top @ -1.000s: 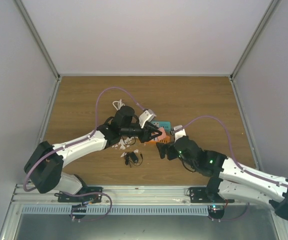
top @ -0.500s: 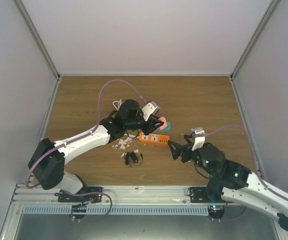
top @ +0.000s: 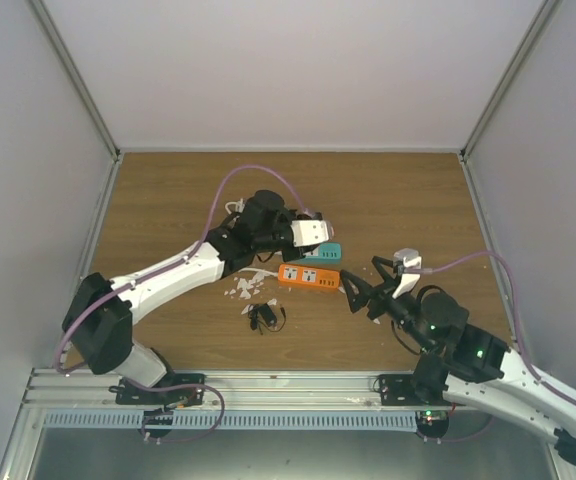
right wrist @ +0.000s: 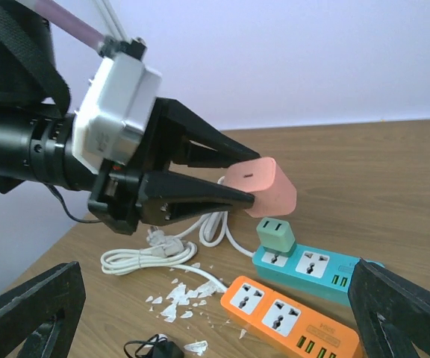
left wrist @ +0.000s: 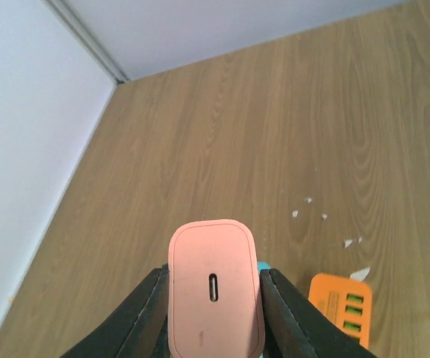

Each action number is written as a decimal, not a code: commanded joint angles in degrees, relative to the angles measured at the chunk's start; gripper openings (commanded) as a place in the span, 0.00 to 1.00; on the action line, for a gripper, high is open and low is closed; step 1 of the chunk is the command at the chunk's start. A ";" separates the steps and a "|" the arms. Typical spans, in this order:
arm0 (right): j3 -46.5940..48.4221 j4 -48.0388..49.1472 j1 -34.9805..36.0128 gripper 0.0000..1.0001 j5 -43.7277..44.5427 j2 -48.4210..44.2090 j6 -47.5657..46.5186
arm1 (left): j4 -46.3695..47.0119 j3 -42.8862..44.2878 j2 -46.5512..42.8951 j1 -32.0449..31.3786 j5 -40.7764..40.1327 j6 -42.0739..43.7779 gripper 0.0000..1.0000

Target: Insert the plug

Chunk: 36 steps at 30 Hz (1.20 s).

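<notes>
Within left gripper (right wrist: 254, 177): plug (left wrist: 215, 291) (any print seemingly blurred).

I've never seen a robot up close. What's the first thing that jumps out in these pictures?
Most likely the pink charger, pinched in the left arm's jaws and held in the air. Just under it lie a teal power strip with a green adapter already plugged in and, beside it, a bright orange power strip.

White scraps (top: 240, 290) lie near a black adapter (top: 263, 317).
</notes>
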 commanded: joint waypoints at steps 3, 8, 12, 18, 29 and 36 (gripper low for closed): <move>-4.10 4.15 0.63 1.00 -0.45 -1.70 -0.46 | -8.68 9.00 7.44 2.51 7.11 18.06 0.00; -4.84 5.35 0.60 1.00 -1.64 0.74 -0.81 | -19.96 17.97 15.78 5.07 12.84 23.28 0.00; -5.16 6.01 0.65 1.00 -2.22 2.36 -1.01 | -27.59 23.95 21.33 7.60 16.89 26.23 0.00; -5.37 7.13 0.61 0.99 -2.88 3.99 -1.20 | -27.23 23.10 23.84 9.84 16.93 27.48 0.00; -5.89 8.92 0.65 1.00 -1.80 8.03 -1.78 | -24.08 21.37 28.27 12.68 23.17 30.03 0.00; -5.80 9.64 0.64 1.00 -1.77 10.61 -2.02 | -22.47 21.89 28.40 13.15 24.40 29.75 0.00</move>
